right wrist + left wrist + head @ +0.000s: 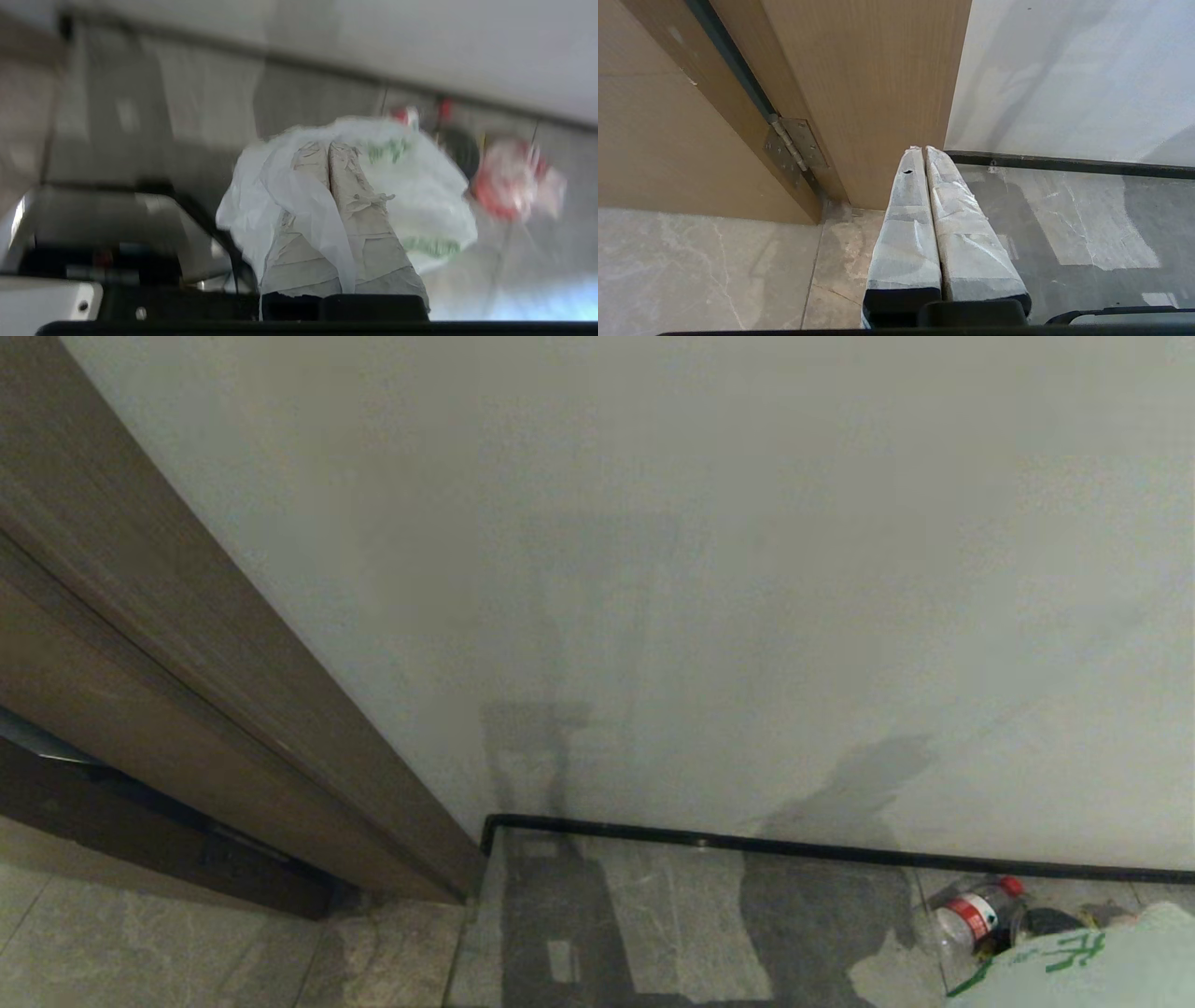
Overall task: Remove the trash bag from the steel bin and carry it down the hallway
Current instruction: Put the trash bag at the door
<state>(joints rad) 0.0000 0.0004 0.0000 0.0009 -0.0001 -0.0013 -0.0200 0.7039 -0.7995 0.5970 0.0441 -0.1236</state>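
Right tool (pixel 328 148) pinches trash bag (pixel 420 196); bottle (pixel 976 912) lies by baseboard (pixel 840 849).

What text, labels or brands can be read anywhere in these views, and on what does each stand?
None can be read.
Green printed characters on the trash bag, pinched in the shut right gripper: cropped in the head view, blurred in the right wrist view.
Red and white label on the plastic bottle lying on the floor by the black baseboard: too small to read.
Left wrist view: no text.
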